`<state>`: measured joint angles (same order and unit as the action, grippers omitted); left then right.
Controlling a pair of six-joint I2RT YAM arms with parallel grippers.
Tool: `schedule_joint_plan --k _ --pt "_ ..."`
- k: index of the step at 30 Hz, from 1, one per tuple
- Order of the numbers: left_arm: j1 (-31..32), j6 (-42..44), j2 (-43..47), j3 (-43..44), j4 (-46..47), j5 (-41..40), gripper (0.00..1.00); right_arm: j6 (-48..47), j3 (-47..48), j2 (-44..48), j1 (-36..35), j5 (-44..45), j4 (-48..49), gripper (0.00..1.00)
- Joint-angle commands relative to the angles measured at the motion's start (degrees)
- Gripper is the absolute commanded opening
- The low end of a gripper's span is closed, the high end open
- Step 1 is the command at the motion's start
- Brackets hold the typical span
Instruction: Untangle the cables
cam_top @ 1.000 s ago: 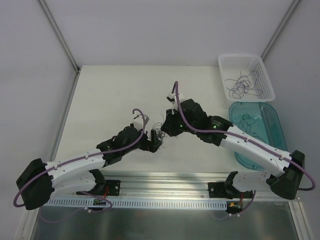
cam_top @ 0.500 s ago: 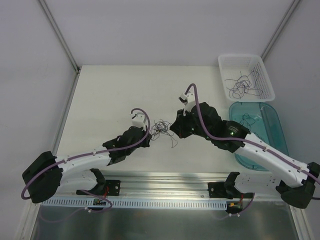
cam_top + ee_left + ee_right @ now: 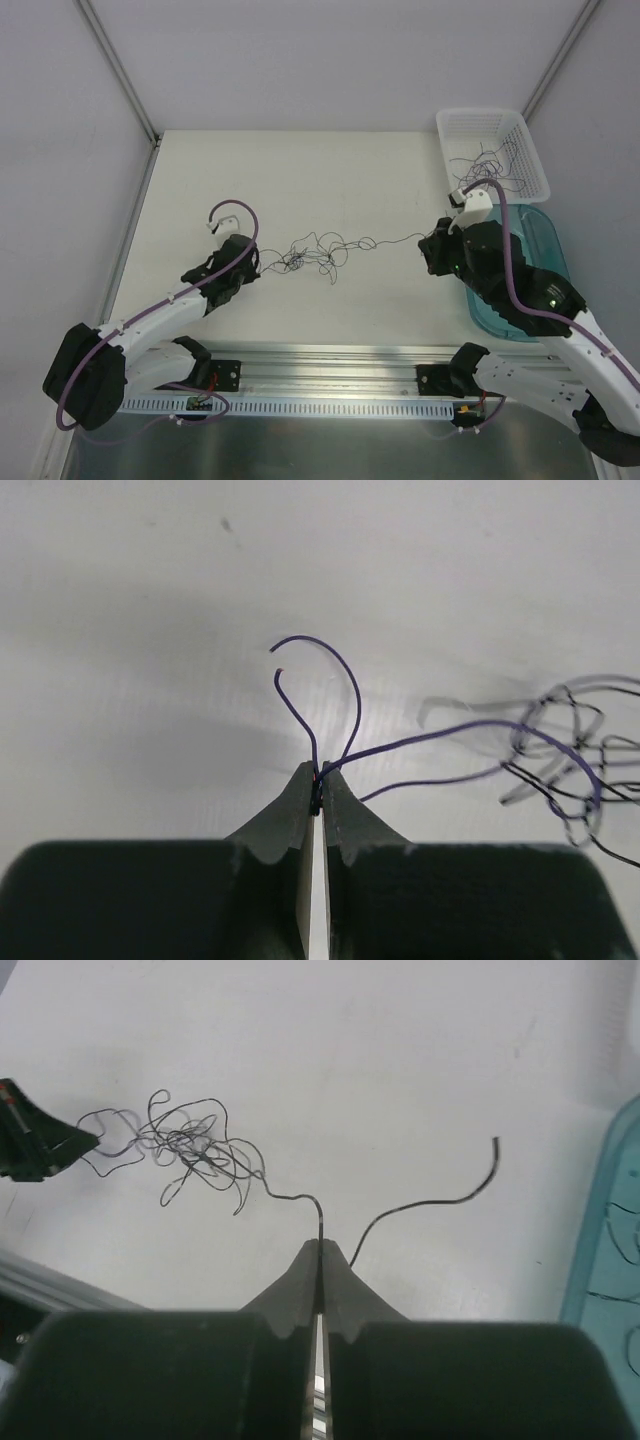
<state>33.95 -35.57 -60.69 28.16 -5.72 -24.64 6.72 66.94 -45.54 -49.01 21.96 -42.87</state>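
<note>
- While the cables [image 3: 305,260] lay as a loose wad left of the table's middle, one strand ran from the wad in a thin wavy line rightward to the right claw [image 3: 321,1252].
- At the wad's left edge the left claw [image 3: 318,788] was closed, its tips pinching purple strands; two short ends curled up beyond the tips.
- That right claw was closed too, nipping the single dark strand, whose free end curved away toward the tray [image 3: 560,250].
- Both arms were spread well apart, with the wad just beside the left one.
- At the far right corner sat a white latticed basket [image 3: 455,122] with more loose strands in it.
- Nearer than the basket lay the teal tray, beside the right arm, with a few strands inside.
- On the white, matte table [image 3: 300,170] the wad lay well apart from the far and left edges.
- Along the near edge ran a metal rail [image 3: 330,355] bearing both arm bases.
- Pale walls [image 3: 330,60] with metal corner posts closed in the far side and both flanks.
</note>
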Motion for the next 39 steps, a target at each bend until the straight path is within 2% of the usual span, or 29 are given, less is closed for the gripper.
schedule_joint_plan --k 1,7,11,14,18,23,26,28,30,31,32,34,35,39 --pt "-4.05 -4.85 2.15 2.42 -8.86 -0.93 0.0 -1.89 0.92 3.26 1.73 6.08 -4.32 0.01" --pt "-8.28 -5.21 4.69 4.7 -13.17 -1.02 0.0 -1.45 -2.77 3.0 4.27 3.18 -4.06 0.01" --pt "-13.63 -3.63 7.5 6.11 -18.35 -2.34 0.0 -0.49 -6.45 2.83 6.29 3.0 -3.01 0.01" --pt "-18.2 -2.93 10.93 7.78 -21.6 -0.5 0.0 1.27 -9.79 1.51 11.12 0.65 -3.18 0.01" --pt "-18.93 0.23 15.07 11.56 -23.28 3.2 0.0 1.71 -14.36 0.45 13.77 -5.78 0.85 0.01" --pt "-19.1 4.97 15.86 16.66 -28.29 -3.9 0.0 1.89 -15.96 -2.27 15.09 -7.7 2.09 0.01" --pt "-19.1 7.88 15.86 17.89 -28.65 -1.39 0.0 1.63 -17.19 -4.9 15.18 -12.54 3.85 0.01" --pt "-19.01 10.33 15.16 18.86 -28.21 6.51 0.0 1.8 -17.98 -7.79 15.09 -15.78 5.07 0.05" --pt "-19.1 12.71 14.81 19.12 -26.99 13.7 0.0 1.54 -18.42 -9.04 14.65 -17.9 6.39 0.16" --pt "-19.01 14.11 14.72 19.12 -26.2 20.18 0.0 1.02 -18.42 -9.39 13.52 -19.65 8.31 0.24" --pt "-19.1 14.47 14.81 18.95 -25.58 23.55 0.0 -0.03 -18.16 -9.22 12.64 -20.02 8.94 0.4" --pt "-19.01 15.7 15.33 17.98 -24.61 31.54 0.0 -1.35 -17.28 -8.87 8.87 -18.89 10.26 0.47" --pt "-19.01 15.8 15.51 17.81 -24.08 33.24 0.0 -2.14 -16.41 -8.69 7.63 -18.62 10.7 0.52" --pt "-19.1 15.98 16.91 16.66 -23.29 40.1 0.0 -6.1 -15.87 -8.16 2.44 -21.42 17.1 0.6"
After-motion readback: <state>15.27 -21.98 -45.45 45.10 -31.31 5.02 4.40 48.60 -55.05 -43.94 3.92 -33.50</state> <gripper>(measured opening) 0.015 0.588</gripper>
